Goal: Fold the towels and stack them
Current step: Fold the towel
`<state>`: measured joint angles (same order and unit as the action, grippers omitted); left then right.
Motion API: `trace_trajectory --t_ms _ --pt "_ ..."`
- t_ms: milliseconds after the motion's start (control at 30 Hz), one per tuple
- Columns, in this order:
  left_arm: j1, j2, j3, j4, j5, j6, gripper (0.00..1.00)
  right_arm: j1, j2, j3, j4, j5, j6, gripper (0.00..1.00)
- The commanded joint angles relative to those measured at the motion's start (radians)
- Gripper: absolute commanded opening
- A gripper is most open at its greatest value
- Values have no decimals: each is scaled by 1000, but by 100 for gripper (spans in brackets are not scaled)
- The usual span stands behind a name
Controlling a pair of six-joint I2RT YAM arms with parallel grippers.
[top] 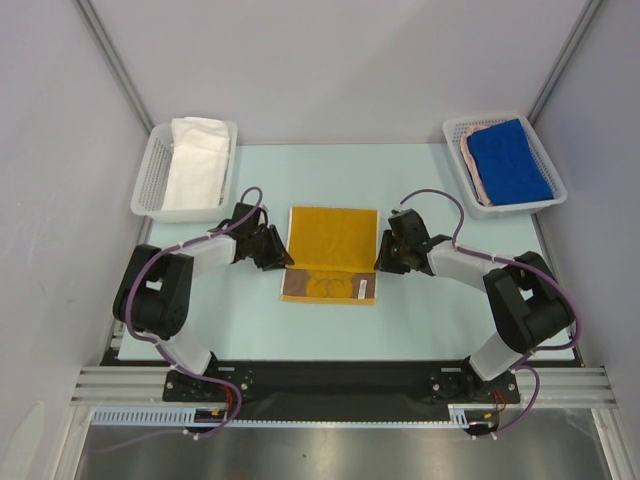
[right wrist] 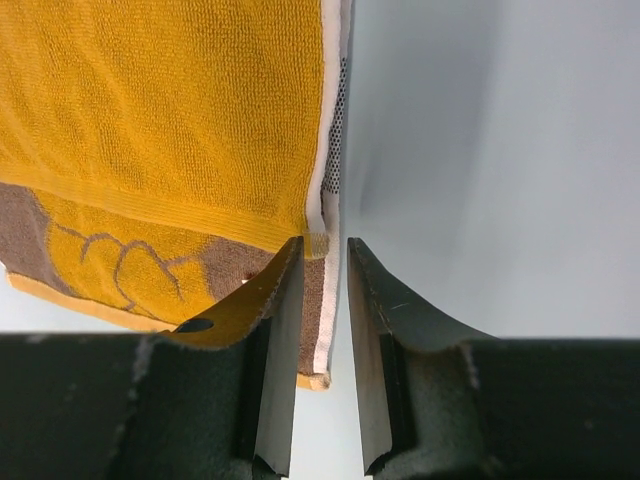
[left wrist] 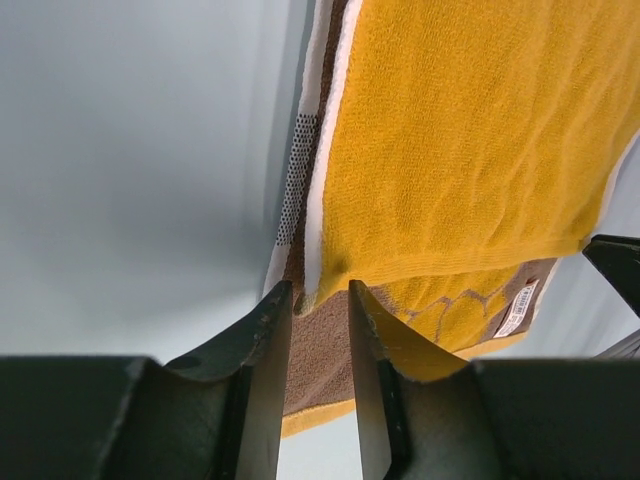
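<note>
Top view: yellow-orange towel (top: 332, 245) lay flat mid-tabletop (top: 250, 325), between the two arms. Its plain yellow layer was doubled over, covering the far part. A brown band with yellow motif was exposed along the near edge. Left tool (top: 282, 260) sat at the towel's left edge, right tool (top: 383, 262) at its right edge, both about level with the doubled layer's near edge. Jaw gaps were too small to read here.

White mesh basket (top: 148, 180) at far left held a white towel (top: 195, 160). White mesh basket (top: 550, 180) at far right held a blue towel (top: 508, 160) on top of a pinkish towel (top: 471, 165), of which only a strip showed.

Left wrist: left tool (left wrist: 320, 290) had its jaws parted to a moderate gap. Corner of the doubled yellow layer (left wrist: 460, 150) sat right at the fingertips (left wrist: 268, 330), with the brown band visible through the gap. No pinch seen. A sewn label (left wrist: 517, 308) showed on the towel's near right corner.

Right wrist: right tool (right wrist: 325, 245) had a narrow gap. The towel (right wrist: 160, 110) had its white edge strip lying in that gap, bare tabletop showing beside it. One finger (right wrist: 282, 320) overlapped the brown band. Not clamped.
</note>
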<state>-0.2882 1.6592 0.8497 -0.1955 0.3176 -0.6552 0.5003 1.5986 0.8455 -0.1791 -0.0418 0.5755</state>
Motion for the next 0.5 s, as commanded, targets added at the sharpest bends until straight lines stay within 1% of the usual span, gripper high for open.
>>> trace_trajectory --t_ms 0,67,133,200,333,467 --pt "-8 7 41 28 0 -6 34 4 9 23 36 8 -9 29" --pt "-8 8 45 27 1 -6 31 4 12 23 35 3 -8 29" --pt "-9 10 46 28 5 -6 30 6 15 27 38 2 -6 29" --pt "-9 13 49 28 5 -4 26 6 14 27 39 0 -3 29" --pt "-9 16 52 28 6 -1 23 7 23 32 41 0 0 28" --pt "-9 13 52 27 9 2 18 7 26 35 44 2 -2 24"
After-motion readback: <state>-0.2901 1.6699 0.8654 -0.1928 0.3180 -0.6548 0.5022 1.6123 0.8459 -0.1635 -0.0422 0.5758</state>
